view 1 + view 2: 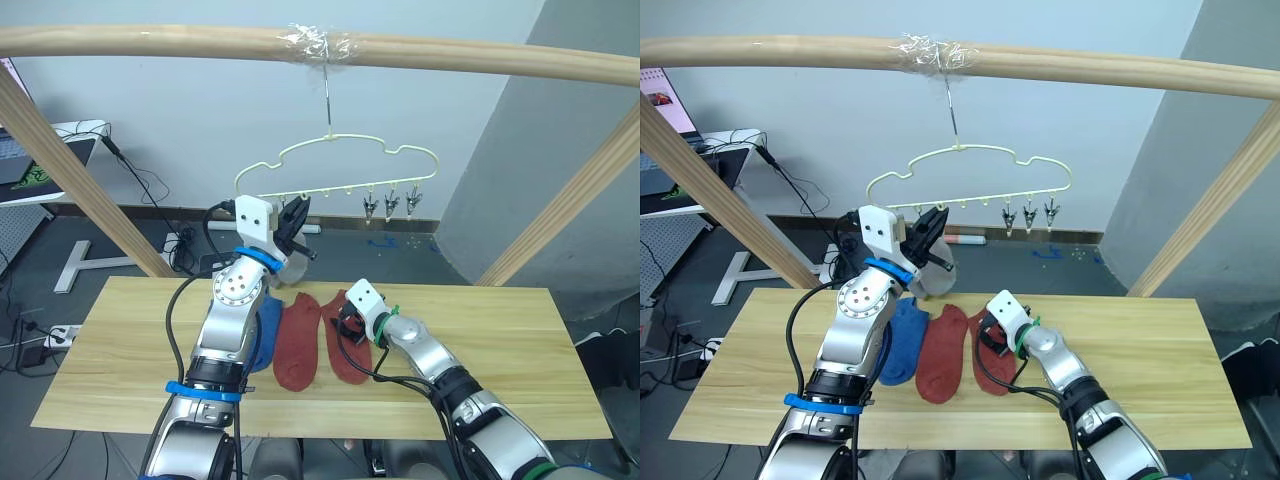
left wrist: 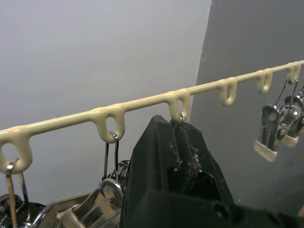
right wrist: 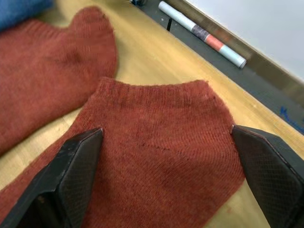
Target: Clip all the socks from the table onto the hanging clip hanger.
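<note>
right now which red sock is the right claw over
The red sock on the robot's right of the pair, farthest from the blue sock. The open right claw straddles its cuff end; the other red sock lies beside it, untouched.

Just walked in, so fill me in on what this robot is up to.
It is hanging socks on the clip hanger under the wooden pole. The left pincer is raised to the hanger's clip row, closed around a clip, with a grey sock by it. The right pincer is open low over a rust-red sock on the table. Another rust-red sock and a blue sock lie alongside.
</note>
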